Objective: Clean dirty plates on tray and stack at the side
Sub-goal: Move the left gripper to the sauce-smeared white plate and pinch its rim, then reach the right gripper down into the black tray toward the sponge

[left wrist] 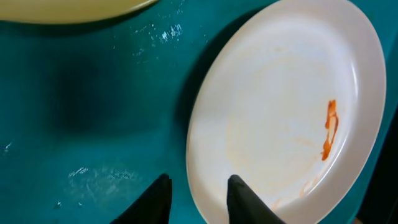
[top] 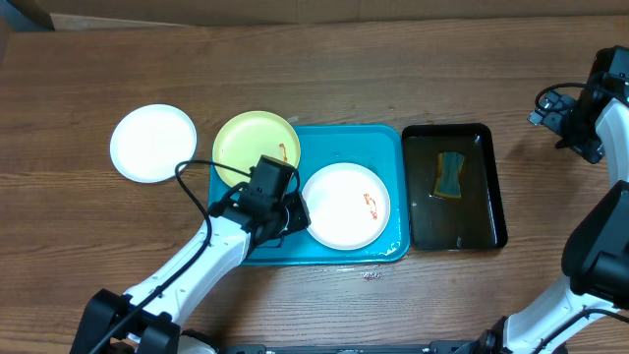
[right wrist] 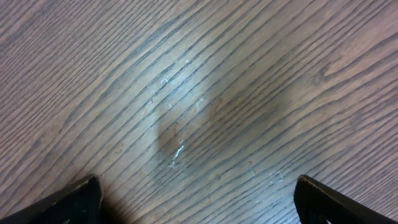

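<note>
A white plate (top: 346, 205) with orange-red smears lies in the turquoise tray (top: 383, 147). In the left wrist view this white plate (left wrist: 286, 112) fills the right side, a smear near its right rim. My left gripper (top: 298, 211) is at the plate's left edge. It is open (left wrist: 198, 186): one finger hangs over the tray floor (left wrist: 93, 112), the other over the plate, and the rim runs between them. A lime green plate (top: 256, 146) rests on the tray's far left corner. A clean white plate (top: 152, 143) sits on the table to the left. My right gripper (top: 562, 120) hovers open (right wrist: 196, 199) over bare wood.
A black tray (top: 491, 187) holding water and a sponge (top: 450, 175) stands right of the turquoise tray. A few drops lie on the wood by the tray's front edge (top: 371, 274). The left arm's cable loops over the green plate.
</note>
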Motion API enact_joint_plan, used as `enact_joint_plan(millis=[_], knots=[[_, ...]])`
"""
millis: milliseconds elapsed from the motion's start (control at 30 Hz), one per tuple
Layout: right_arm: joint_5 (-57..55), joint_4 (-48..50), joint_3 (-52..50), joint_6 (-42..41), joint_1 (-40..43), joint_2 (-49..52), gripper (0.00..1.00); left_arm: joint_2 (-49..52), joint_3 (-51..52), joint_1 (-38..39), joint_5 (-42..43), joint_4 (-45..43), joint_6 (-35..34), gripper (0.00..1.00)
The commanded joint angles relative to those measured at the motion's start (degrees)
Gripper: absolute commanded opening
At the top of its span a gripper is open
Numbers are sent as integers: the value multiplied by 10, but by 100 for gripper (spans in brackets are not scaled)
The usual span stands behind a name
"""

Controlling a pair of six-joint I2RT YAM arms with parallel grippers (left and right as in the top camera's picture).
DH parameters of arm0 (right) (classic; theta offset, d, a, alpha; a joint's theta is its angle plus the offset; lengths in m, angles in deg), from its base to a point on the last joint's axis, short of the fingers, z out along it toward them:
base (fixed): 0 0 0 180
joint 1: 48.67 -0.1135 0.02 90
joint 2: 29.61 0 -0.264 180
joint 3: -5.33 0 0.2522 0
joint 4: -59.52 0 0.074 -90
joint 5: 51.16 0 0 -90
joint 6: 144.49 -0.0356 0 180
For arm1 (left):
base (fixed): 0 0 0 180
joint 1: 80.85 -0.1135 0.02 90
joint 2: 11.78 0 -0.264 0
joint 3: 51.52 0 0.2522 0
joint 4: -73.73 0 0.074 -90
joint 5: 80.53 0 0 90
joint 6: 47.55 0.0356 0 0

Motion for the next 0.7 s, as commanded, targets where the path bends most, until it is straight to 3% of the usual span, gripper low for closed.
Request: enact_joint_plan(millis=[0,167,367,667], knots=[[-4,2,1,-3,-2,1,100,1,-62,4,-38,43,47,39],[-4,2,1,-3,-2,1,100,2,-113,4,-67,114,86,41],[-4,2,1,-3,-2,1,100,26,-113,4,-87,109,87,40],[-4,2,1,-3,-2,1,100,122,-113,3,-48,64,113,36]])
